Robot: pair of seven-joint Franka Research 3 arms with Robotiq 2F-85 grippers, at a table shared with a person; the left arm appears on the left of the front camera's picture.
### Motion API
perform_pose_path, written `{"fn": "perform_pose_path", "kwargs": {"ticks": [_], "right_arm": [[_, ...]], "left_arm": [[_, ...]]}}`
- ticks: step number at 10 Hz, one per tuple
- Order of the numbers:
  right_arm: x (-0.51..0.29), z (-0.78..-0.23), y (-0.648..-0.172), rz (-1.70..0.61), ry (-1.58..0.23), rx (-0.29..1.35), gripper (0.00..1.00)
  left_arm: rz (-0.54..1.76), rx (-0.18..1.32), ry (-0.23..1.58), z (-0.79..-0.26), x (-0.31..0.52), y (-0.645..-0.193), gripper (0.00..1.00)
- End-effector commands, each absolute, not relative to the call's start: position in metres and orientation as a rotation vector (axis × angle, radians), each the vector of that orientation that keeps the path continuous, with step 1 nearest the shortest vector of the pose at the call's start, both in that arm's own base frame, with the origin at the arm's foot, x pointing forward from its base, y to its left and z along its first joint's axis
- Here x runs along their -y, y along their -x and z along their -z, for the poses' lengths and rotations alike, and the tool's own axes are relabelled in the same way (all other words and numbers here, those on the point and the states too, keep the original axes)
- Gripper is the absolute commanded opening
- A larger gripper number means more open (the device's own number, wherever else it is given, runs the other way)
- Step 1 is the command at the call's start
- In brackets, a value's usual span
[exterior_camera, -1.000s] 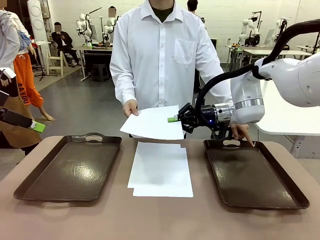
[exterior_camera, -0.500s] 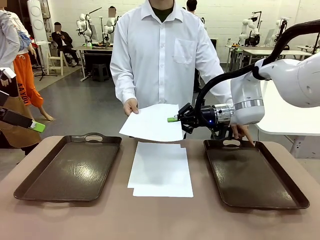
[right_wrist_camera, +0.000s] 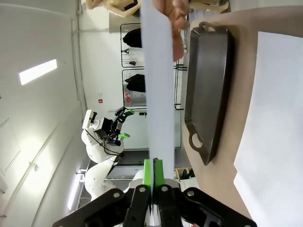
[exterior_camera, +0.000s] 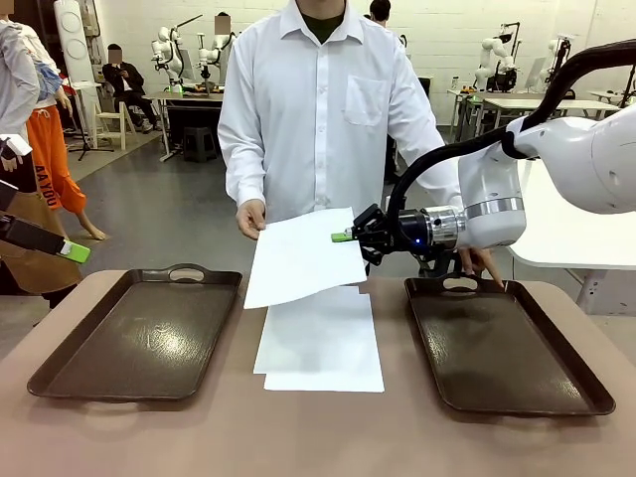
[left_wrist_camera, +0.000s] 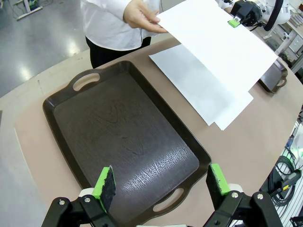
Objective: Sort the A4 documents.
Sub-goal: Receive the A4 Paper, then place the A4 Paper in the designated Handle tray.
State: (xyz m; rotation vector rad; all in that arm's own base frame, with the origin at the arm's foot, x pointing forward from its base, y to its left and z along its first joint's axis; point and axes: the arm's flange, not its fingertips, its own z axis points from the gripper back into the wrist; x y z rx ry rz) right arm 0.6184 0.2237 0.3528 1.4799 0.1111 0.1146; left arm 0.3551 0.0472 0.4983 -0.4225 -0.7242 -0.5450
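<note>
One of the A4 documents, a white sheet, hangs tilted above the table. My right gripper is shut on its right edge, and the person's hand holds its far left corner. In the right wrist view the sheet runs edge-on out of the shut green pads. More A4 documents lie stacked on the table between the trays. My left gripper stands open over the near end of the left tray, holding nothing. From there I also see the held sheet and the stack.
Two dark brown handled trays flank the stack: the left tray and the right tray. The person's other hand rests by the right tray's far handle. The person stands at the table's far edge.
The held sheet has tipped: its near left side has dropped and now hangs over the stack's top. The person's hand shifted slightly left. Neither gripper has moved noticeably.
</note>
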Motion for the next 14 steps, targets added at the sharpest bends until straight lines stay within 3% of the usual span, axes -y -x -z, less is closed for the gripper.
{"fn": "perform_pose_path", "kwargs": {"ticks": [1, 11, 14], "right_arm": [[-0.224, -0.351, -0.620, -0.096, -1.469, -0.107, 0.00], [-0.223, -0.352, -0.619, -0.110, -1.476, -0.106, 0.01], [-0.196, -0.368, -0.588, -0.138, -1.400, -0.114, 0.01]], "left_arm": [[0.560, 0.733, 0.438, -0.496, -0.049, -0.356, 1.00], [0.560, 0.733, 0.438, -0.496, -0.049, -0.356, 1.00], [0.560, 0.733, 0.438, -0.496, -0.049, -0.356, 1.00]]}}
